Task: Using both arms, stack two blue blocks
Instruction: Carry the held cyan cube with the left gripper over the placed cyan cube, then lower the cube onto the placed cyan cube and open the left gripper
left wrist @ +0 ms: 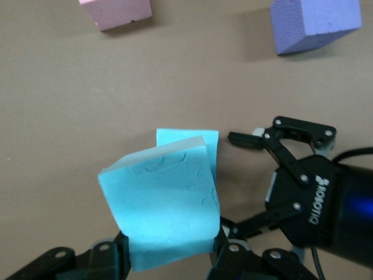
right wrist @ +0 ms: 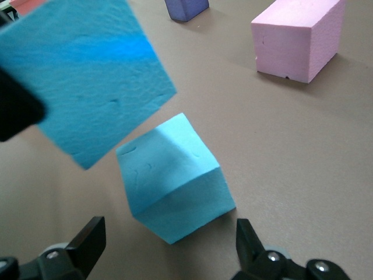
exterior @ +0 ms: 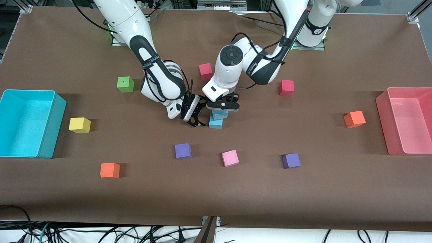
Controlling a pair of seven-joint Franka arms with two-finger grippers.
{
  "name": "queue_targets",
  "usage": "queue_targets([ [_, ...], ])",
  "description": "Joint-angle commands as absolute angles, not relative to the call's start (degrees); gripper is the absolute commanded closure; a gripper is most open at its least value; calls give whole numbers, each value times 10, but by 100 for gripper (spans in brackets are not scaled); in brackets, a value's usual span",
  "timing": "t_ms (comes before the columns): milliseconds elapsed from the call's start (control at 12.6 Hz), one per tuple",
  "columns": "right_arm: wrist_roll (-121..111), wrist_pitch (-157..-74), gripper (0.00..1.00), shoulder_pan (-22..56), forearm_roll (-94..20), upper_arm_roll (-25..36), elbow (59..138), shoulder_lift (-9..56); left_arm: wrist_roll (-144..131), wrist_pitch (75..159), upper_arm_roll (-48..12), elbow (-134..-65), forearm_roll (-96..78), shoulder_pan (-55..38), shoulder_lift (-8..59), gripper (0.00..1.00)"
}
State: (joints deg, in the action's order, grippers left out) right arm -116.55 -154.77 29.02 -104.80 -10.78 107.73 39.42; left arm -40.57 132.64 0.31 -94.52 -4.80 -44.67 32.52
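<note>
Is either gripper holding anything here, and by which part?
The left gripper holds one blue block by two opposite side faces, above the other blue block on the table. The right gripper is open beside them, holding nothing.

Even, bright overhead light falls on the brown bench point(exterior: 216, 189), with no glare. Cubes cast short, soft shadows toward the frame's middle in the front view, which is sharp throughout. In the right wrist view the held blue block point(right wrist: 87, 76) at upper left is blurred; the fingers point(right wrist: 87, 242) along the bottom edge look soft.
</note>
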Motion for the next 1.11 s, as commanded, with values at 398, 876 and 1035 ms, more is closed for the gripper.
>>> queue_targets([
  [398,-1187,-1537,1,297,-1064,-98,1066,403,-410,1321,18,-898,-54,-468,368,100],
  [876,-1187,-1537,1,297,-1064,-98,1066,403,-409,1324,18,-898,-54,-468,379,98],
  [1035,-1187,-1537,1,298,-1064,-97,1066,403,-409,1324,18,-898,-54,-469,381,98],
])
